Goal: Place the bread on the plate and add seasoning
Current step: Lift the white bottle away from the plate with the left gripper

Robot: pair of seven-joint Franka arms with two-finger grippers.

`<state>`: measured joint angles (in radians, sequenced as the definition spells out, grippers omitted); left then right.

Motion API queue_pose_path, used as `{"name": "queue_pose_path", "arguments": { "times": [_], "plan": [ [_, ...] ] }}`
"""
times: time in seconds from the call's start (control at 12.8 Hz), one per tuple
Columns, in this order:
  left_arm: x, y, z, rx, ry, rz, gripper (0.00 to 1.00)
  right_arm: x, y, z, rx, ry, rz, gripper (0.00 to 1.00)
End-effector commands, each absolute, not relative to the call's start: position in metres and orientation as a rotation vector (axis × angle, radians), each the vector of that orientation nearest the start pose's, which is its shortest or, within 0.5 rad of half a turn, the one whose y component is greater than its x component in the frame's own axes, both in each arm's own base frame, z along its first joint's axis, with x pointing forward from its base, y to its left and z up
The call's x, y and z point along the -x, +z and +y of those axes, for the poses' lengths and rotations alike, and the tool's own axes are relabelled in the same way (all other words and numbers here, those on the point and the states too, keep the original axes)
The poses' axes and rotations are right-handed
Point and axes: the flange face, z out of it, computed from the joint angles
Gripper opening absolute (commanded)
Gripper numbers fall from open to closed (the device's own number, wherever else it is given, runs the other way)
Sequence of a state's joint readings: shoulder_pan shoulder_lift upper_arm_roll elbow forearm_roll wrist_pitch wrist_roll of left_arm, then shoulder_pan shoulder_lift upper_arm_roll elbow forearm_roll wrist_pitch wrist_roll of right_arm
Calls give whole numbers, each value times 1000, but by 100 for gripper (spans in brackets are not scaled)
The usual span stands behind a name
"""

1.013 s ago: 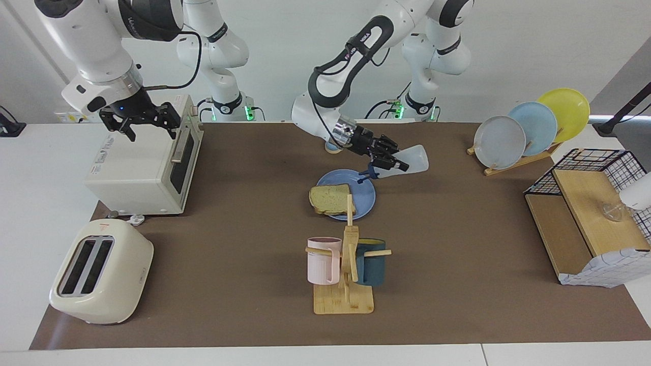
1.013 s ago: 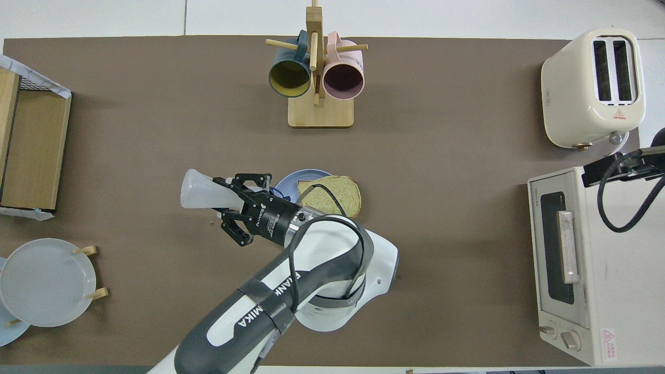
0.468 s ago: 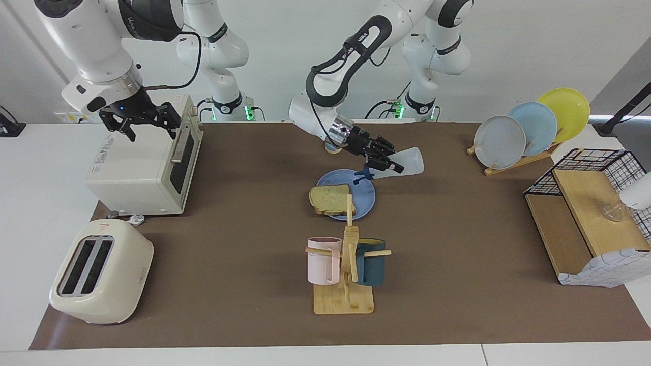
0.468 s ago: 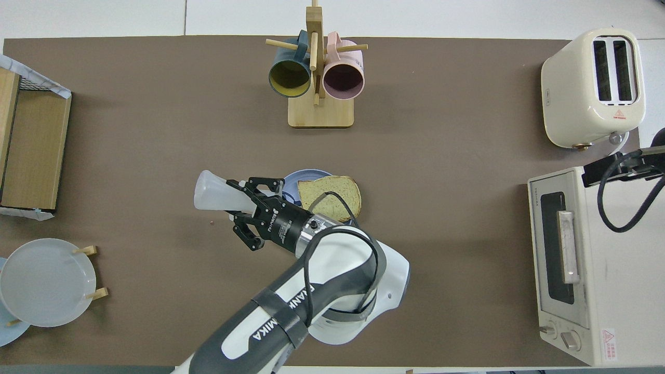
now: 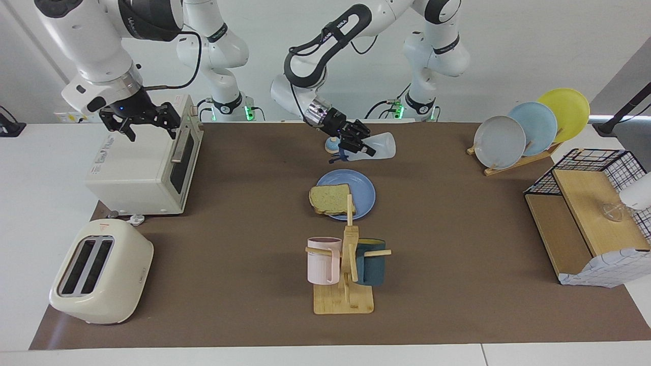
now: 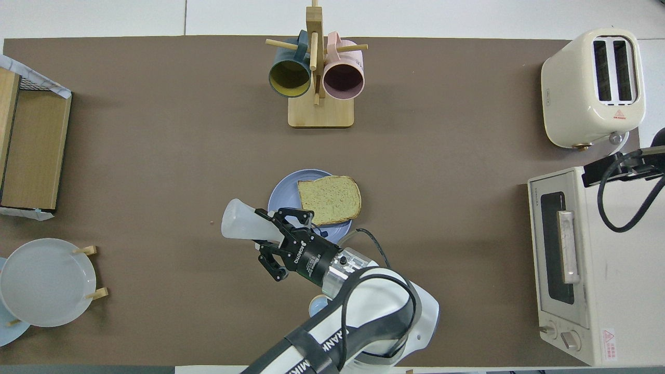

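1. Saw the left gripper (image 5: 360,146) up in the air over the brown table mat (image 5: 457,279), between the small blue-and-tan dome-shaped bell (image 5: 331,146) and the flat round medium-blue plate (image 5: 364,189).
2. Found its jaws clamped on the small translucent white conical plastic seasoning bottle (image 5: 380,147). Gripped it at the neck end.
3. Noted the bottle lying close to horizontal, dark navy cap and loop tipped slightly down toward the right arm's end, wide base pointing toward the left arm's end.
4. Checked from the overhead view: bottle (image 6: 239,227) placed over bare mat just beside the plate rim (image 6: 280,193), not over the bread.
5. Found the square slice of pale yellow-green toast with tan crust (image 5: 330,199) lying flat on the plate, one edge overhanging the rim toward the right arm's end.
6. Saw the right gripper (image 5: 145,123) waiting above the top of the cream toaster oven (image 5: 137,170), jaws apart, nothing in them.
7. Logged the cream two-slot toaster (image 5: 99,272) farther from the robots than the oven, same end of the table.
8. Logged the wooden mug tree (image 5: 348,284) farther from the robots than the plate, with a pink mug (image 5: 323,260) and a dark teal mug (image 5: 371,262) hung on it.
9. Logged the wooden rack with grey-blue, light-blue and yellow plates standing upright (image 5: 501,141) at the left arm's end, with a black wire basket on wooden shelving (image 5: 585,203) near it.
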<state>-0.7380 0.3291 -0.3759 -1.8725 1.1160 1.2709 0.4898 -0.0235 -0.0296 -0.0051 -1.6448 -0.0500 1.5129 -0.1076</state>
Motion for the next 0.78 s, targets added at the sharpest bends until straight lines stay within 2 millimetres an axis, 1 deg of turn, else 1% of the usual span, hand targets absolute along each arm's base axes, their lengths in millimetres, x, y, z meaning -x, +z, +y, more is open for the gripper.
{"name": "queue_pose_path", "arguments": {
  "times": [0.0,0.08,0.23,0.39,0.47,0.55,0.62,0.7],
  "plan": [
    [-409,367,-390,1206,527,1453,0,-532,603,-23,3175,169,-143,100],
    [-418,368,-383,1211,529,1437,0,-532,603,-24,3176,169,-143,100],
    [-434,363,-370,1240,539,1434,0,-532,603,-24,3176,169,-143,100],
    [-441,364,-362,1257,549,1425,0,-532,603,-23,3175,172,-143,100],
    [-440,369,-361,1266,549,1428,0,-532,603,-24,3176,169,-143,100],
    [-445,383,-354,1295,535,1415,0,-532,603,-23,3175,172,-143,100],
    [-448,404,-348,1334,506,1418,0,-532,603,-23,3175,169,-143,100],
    [-444,430,-343,1397,485,1449,0,-532,603,-23,3175,172,-143,100]
  ]
}}
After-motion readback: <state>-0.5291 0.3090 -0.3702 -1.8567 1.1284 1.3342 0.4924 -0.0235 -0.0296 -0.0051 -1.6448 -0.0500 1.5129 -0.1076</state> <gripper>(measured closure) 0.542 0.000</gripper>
